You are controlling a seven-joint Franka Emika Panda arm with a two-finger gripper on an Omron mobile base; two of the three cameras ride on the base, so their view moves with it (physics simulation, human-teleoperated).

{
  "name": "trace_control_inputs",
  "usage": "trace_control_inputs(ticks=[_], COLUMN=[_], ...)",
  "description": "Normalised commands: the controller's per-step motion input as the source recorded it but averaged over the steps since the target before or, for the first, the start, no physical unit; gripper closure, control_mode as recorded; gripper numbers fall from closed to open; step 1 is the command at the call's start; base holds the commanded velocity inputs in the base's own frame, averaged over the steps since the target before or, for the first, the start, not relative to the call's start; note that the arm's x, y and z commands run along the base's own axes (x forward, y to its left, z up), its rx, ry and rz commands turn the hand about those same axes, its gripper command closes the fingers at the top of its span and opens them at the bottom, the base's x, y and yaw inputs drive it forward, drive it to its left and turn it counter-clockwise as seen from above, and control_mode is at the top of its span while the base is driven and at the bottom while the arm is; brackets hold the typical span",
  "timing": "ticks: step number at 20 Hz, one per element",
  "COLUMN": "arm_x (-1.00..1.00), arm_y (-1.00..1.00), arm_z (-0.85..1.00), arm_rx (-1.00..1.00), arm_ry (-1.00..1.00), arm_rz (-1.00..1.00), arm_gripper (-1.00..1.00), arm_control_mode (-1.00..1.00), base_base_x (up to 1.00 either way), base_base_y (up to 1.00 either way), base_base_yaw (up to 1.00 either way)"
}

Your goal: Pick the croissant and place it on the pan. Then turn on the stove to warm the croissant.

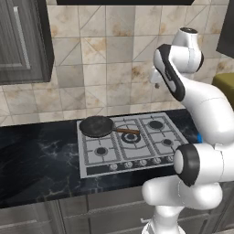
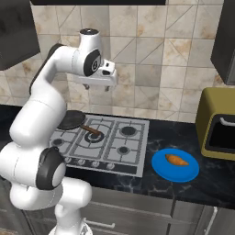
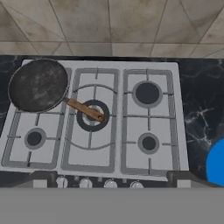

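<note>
The pan (image 2: 72,120) sits on the stove's (image 2: 120,149) back-left corner. The gripper (image 2: 97,85) hovers high above with fingers spread and empty. The croissant (image 2: 176,159) lies on the blue plate (image 2: 160,170) just right of the stove; a careless descent may shove it off.

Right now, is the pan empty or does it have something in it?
Empty: the pan's dark inside is bare, and the croissant lies on the blue plate.

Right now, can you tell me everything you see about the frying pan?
The pan is round, shallow and dark grey-black, with a speckled inside that looks empty. A slim reddish-brown wooden handle sticks out toward the middle burner. The pan sits flat on the back left corner of the silver stove, resting on its grate. Nothing else touches it.
</note>
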Motion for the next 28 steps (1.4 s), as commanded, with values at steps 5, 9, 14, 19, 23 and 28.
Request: trace_control_inputs(ticks=[5, 9, 14, 19, 23, 28], arm_x=[0.07, 0.00, 0.11, 0.01, 0.08, 0.23], arm_y=[-0.42, -0.36, -0.54, -0.65, -0.85, -0.80], arm_z=[0.03, -0.05, -0.35, -0.53, -0.39, -0.29], arm_rx=[0.01, 0.00, 0.00, 0.00, 0.00, 0.00], arm_ry=[0.00, 0.00, 0.09, 0.16, 0.08, 0.07], arm_rz=[0.00, 0.00, 0.00, 0.01, 0.00, 0.00], arm_gripper=[-1.00, -1.00, -1.00, -1.00, -1.00, -1.00], arm_control_mode=[-1.00, -1.00, -1.00, -1.00, -1.00, -1.00], base_base_x=[0.00, 0.00, 0.00, 0.00, 0.00, 0.00], base_base_y=[0.00, 0.00, 0.00, 0.00, 0.00, 0.00], base_base_yaw=[0.00, 0.00, 0.00, 0.00, 0.00, 0.00])
